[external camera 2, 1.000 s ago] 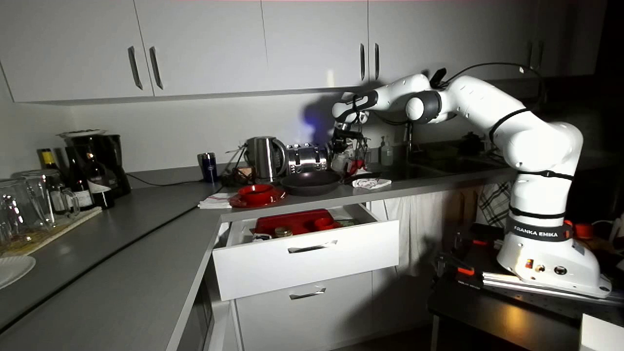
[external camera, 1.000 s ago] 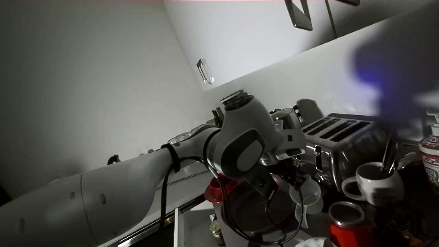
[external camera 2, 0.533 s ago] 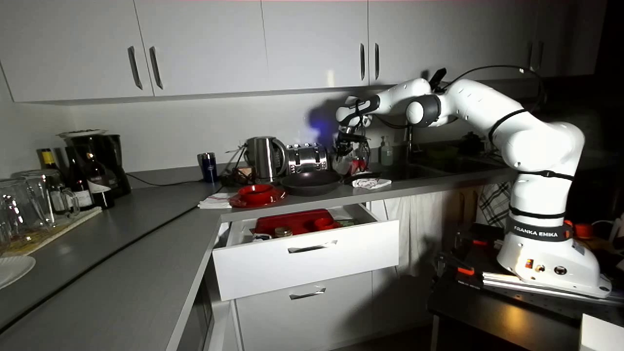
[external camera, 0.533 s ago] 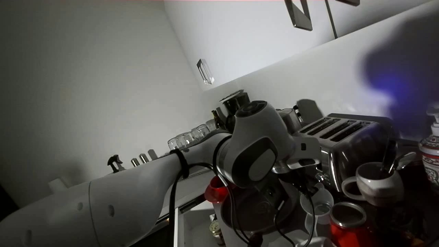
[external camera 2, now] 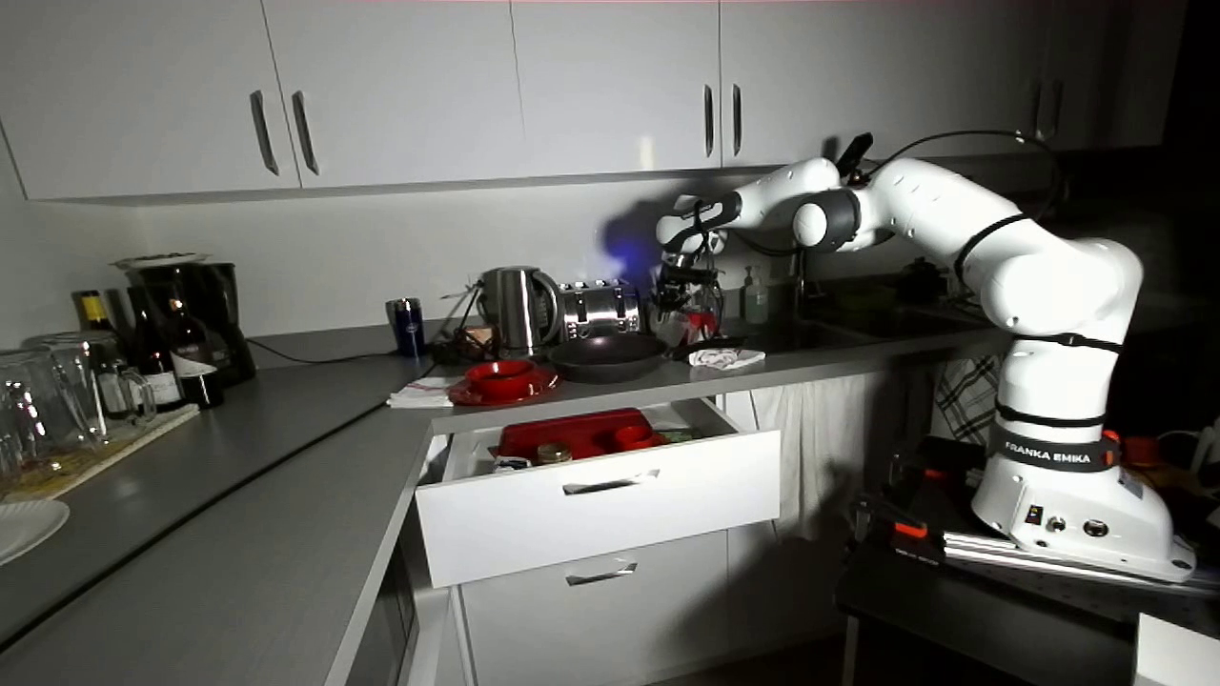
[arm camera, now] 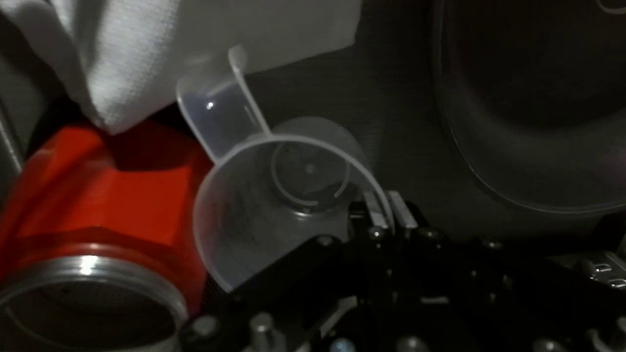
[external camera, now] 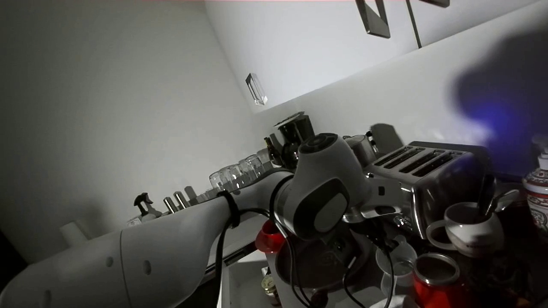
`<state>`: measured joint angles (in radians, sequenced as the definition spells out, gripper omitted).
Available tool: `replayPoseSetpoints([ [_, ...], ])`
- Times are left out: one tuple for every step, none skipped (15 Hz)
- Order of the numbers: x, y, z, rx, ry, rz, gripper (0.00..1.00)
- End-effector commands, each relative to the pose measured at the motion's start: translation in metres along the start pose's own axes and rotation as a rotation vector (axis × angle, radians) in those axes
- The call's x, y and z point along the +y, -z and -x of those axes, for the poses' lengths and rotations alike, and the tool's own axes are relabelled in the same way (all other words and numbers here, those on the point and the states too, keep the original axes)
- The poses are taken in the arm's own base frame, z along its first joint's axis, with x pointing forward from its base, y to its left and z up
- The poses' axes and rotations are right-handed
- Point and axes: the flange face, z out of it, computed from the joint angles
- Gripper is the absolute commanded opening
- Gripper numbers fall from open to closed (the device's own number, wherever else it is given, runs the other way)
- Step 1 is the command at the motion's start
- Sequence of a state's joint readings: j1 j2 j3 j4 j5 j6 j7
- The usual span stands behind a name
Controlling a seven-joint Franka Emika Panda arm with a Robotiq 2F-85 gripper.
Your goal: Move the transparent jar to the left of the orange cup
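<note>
The transparent jar (arm camera: 244, 215), clear and wide-rimmed with a handle, stands in the middle of the wrist view. It also shows in both exterior views (external camera: 398, 253) (external camera 2: 674, 331). My gripper (arm camera: 388, 211) has one finger inside and one outside its rim, close together on the side away from the orange cup. The gripper (external camera 2: 682, 284) points down in an exterior view. The orange cup (arm camera: 132, 195), with a metal rim and dark inside, is right beside the jar. It also shows in both exterior views (external camera: 434, 295) (external camera 2: 701, 322). I cannot tell whether the jar's base touches the counter.
A white cloth (arm camera: 142, 49) lies beside the jar's handle. A dark pan (external camera 2: 610, 358) is on the jar's other side. The toaster (external camera: 432, 179) and the white mug (external camera: 475, 235) stand behind. An open drawer (external camera 2: 600, 500) juts out below the counter.
My arm has moved down and away from the kettle, and the jar has moved with it towards the orange cup. The cup has shifted very slightly the same way. In the last half second motion is small.
</note>
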<state>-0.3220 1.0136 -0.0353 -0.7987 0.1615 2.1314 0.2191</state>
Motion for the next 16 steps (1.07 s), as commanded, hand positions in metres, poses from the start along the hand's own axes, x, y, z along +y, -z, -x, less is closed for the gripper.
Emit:
replayPoseSetpoints([
  [-0.005, 0.004, -0.003, 0.012, -0.003, 0.01, 0.08],
  [-0.006, 0.004, -0.002, 0.012, -0.003, 0.011, 0.09],
  [-0.006, 0.004, -0.002, 0.011, -0.002, 0.012, 0.34],
  [-0.007, 0.004, -0.002, 0.01, 0.0, 0.012, 0.34],
  [-0.007, 0.004, -0.002, 0.009, 0.0, 0.013, 0.38],
  [-0.008, 0.005, -0.002, 0.009, 0.001, 0.014, 0.45],
  [-0.008, 0.005, -0.001, 0.008, 0.002, 0.014, 0.51],
  [-0.009, 0.005, -0.001, 0.008, 0.002, 0.014, 0.6],
  [-0.009, 0.005, -0.001, 0.008, 0.002, 0.014, 0.66],
  [-0.009, 0.006, -0.001, 0.008, 0.002, 0.014, 0.74],
  [-0.009, 0.006, -0.001, 0.008, 0.003, 0.015, 0.81],
  [-0.009, 0.006, -0.001, 0.009, 0.004, 0.016, 0.89],
  [-0.009, 0.006, -0.001, 0.009, 0.006, 0.013, 0.96],
  [-0.01, 0.008, -0.002, 0.01, 0.01, 0.01, 1.0],
  [-0.011, 0.012, -0.002, 0.017, 0.021, 0.007, 1.0],
  [-0.013, 0.017, -0.003, 0.025, 0.031, 0.004, 1.0],
])
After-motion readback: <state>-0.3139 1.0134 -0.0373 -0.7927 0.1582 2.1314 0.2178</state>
